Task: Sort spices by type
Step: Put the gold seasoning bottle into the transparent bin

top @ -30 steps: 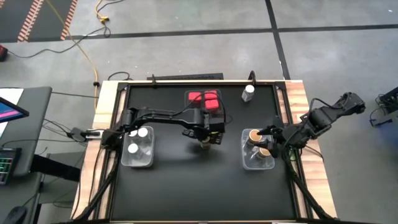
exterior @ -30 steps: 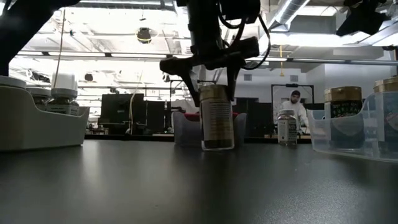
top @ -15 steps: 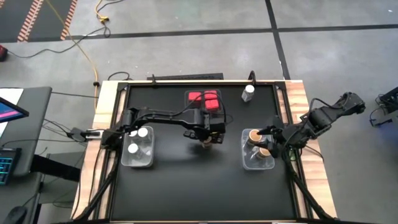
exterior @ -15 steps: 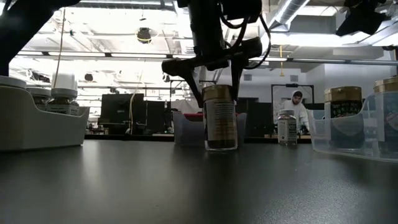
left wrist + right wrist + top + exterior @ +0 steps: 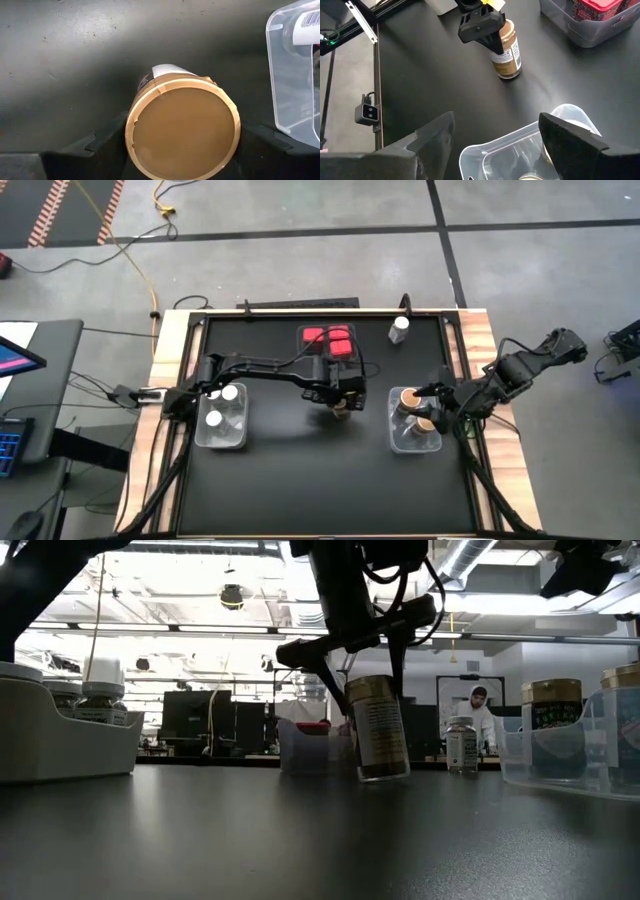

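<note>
We start with the black bench (image 5: 300,480). The left arm stretches from the left edge to the bench's middle, and the right arm waits at the right edge.

Three clear bins sit on the bench:
- The left bin (image 5: 225,442) near the left edge holds the white-capped jars (image 5: 229,393).
- The far bin (image 5: 300,755) by the middle of the far edge holds the red-topped containers (image 5: 325,338).
- The right bin (image 5: 403,444) near the right edge holds two tan-lidded jars (image 5: 408,398).

The right gripper (image 5: 437,408) hovers over that right bin with its fingers spread and nothing between them.

The left gripper (image 5: 366,675) is closed around the lid end of a tan-lidded jar (image 5: 378,730), with one finger on each side. Since a second ago this jar has shifted from the bench's centre a little toward the right edge. It now leans, where before it stood upright. We cannot tell whether its base has left the surface.

We judge that the jar is on its way to the right bin with its own kind. Carried at this tilt, it could slip or drag.

One white-capped jar (image 5: 400,328) stands loose near the far edge, just right of the far bin, and is not yet sorted.
</note>
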You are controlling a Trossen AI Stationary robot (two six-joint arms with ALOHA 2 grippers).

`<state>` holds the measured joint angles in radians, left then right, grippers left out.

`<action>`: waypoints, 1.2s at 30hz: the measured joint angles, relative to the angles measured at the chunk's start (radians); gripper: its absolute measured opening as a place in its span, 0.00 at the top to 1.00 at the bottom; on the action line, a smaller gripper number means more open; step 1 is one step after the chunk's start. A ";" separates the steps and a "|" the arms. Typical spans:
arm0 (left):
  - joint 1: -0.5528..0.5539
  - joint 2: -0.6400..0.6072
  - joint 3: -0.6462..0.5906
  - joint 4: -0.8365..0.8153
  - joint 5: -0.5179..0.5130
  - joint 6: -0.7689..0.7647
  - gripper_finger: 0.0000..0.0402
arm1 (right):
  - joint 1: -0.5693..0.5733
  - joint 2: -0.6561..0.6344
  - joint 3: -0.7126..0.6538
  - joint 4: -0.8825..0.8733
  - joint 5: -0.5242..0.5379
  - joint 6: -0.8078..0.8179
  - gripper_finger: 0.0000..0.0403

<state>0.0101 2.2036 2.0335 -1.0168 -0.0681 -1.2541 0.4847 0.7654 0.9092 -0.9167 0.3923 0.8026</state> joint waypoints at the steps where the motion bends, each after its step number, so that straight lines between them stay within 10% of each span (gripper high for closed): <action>1: 0.000 0.000 0.000 0.000 0.000 -0.007 0.28 | 0.000 0.000 0.000 -0.003 0.000 0.000 0.22; 36: 0.005 -0.003 -0.002 -0.013 -0.016 0.229 0.28 | 0.000 0.000 0.000 -0.042 -0.001 0.000 0.22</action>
<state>0.0147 2.2002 2.0319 -1.0294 -0.0841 -1.0254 0.4843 0.7654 0.9092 -0.9585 0.3914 0.8028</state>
